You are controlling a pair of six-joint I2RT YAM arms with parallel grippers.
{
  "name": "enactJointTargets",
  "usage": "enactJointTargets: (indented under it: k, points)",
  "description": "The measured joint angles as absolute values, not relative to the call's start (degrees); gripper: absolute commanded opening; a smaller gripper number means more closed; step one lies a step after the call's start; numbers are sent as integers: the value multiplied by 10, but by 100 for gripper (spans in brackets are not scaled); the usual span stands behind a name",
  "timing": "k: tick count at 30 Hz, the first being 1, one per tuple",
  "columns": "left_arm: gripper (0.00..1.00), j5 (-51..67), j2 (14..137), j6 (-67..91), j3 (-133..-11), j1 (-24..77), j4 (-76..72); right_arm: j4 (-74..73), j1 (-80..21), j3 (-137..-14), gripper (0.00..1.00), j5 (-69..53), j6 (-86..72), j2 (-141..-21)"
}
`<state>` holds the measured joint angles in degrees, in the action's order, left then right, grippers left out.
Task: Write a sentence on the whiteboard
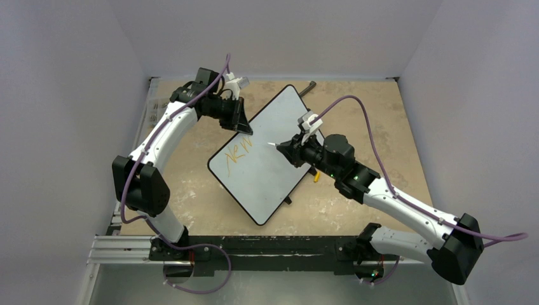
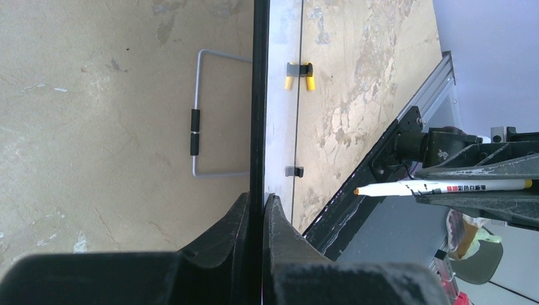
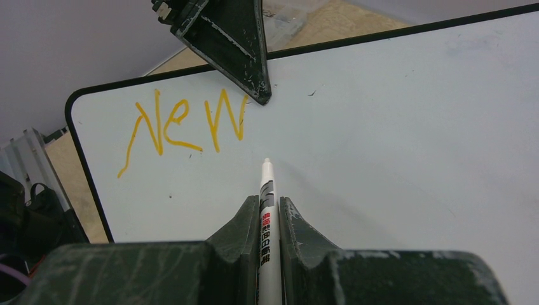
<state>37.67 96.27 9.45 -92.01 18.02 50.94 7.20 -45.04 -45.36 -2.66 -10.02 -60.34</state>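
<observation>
A scuffed tan table boxed in by pale walls carries the work. The right gripper is closed on a white pen, nib forward and aimed just below the last orange letter; whether the nib touches the surface I cannot tell. The sentence reads only "New", near one corner of the whiteboard, which lies slantwise mid-table. The left gripper is clamped shut on the whiteboard's edge just beyond that word, probably to keep it from sliding under the strokes. Most of the writing looks left to do.
</observation>
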Motion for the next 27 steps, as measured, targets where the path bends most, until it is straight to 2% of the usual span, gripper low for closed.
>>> enactJointTargets:
  k: [9,21,27]
  points:
    - [0,376,962,95,-920,180,509,74,-428,-453,0,-33,-97,-604]
    - [0,376,962,95,-919,180,509,67,-428,-453,0,-197,-62,-639]
    - [0,376,962,95,-919,180,509,63,-472,-473,0,-236,-52,-679]
